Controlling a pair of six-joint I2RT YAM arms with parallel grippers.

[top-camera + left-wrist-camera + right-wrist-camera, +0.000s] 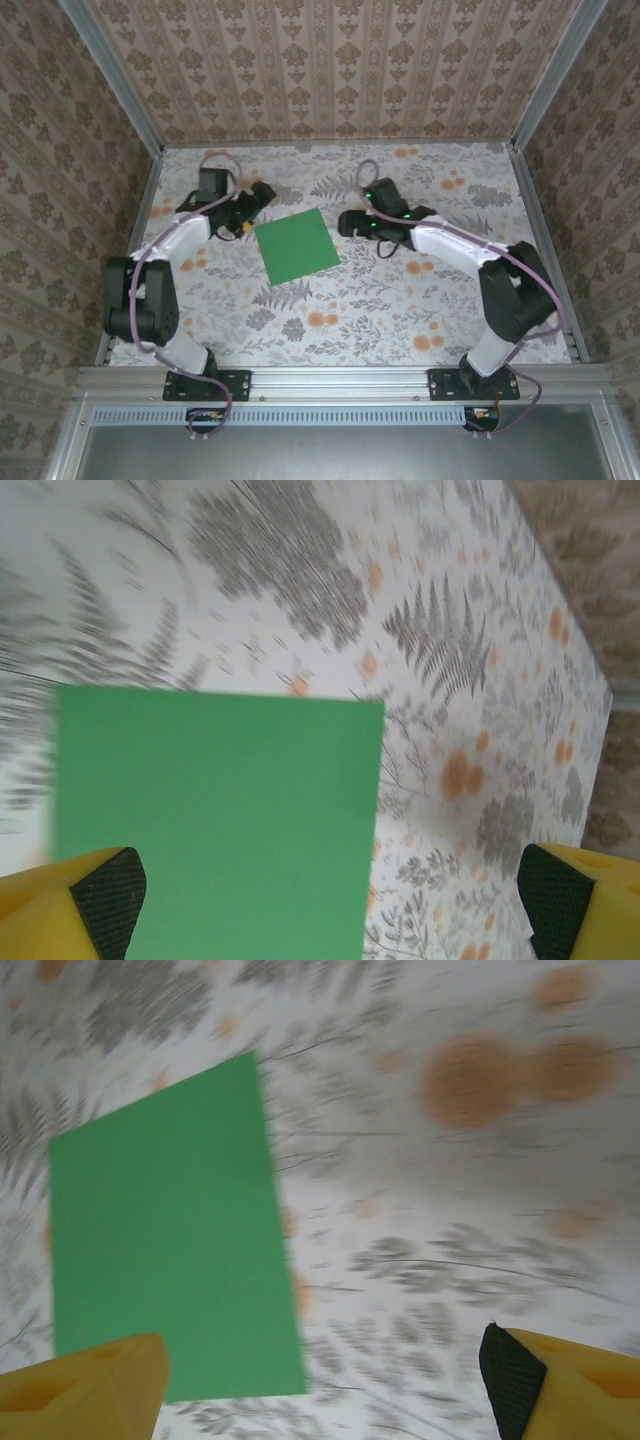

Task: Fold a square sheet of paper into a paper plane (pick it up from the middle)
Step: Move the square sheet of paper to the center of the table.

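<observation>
The square sheet of paper [297, 246] is laid flat and unfolded on the floral-patterned bench [400, 300], turned slightly out of line with the bench edges. It is placed between the two grippers, near the middle of the bench.

The left gripper [255, 207] is held well above the bench, just beside the sheet's upper left corner. In the left wrist view its yellow fingers [100, 895] are seen spread wide apart, nothing is gripped between them, and one black pad is set over the green paper [220, 820].

The right gripper [348, 222] is positioned just off the sheet's right edge. In the right wrist view its fingers [515, 1380] are likewise parted and nothing is clamped; the sheet [170, 1260] is seen towards the left finger.
</observation>
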